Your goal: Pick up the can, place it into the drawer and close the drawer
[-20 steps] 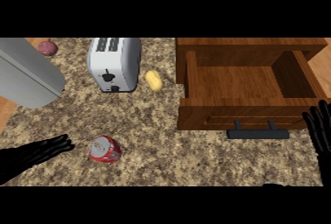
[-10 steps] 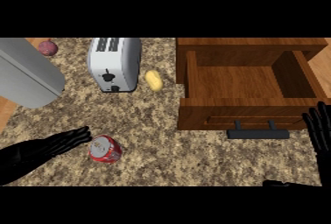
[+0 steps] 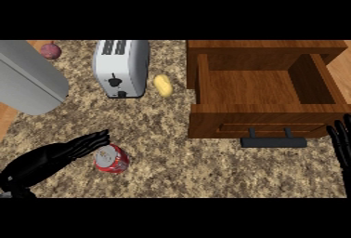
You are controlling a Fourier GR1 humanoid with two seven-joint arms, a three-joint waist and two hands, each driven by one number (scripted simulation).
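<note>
Can (image 3: 112,159) on counter, touching left hand (image 3: 49,159) fingertips

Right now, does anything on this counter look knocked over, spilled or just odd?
The red can stands upright by the left hand, whose fingertips reach it. Nothing looks spilled. A yellow item sits loose between the toaster and the open, empty drawer. The right hand is at the right edge.

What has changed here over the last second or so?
The left hand has slid across the counter toward the red can; its straight fingertips now reach the can's edge, not gripping it. The can, toaster and open drawer stayed put; the right hand at the right edge shifted a little.
</note>
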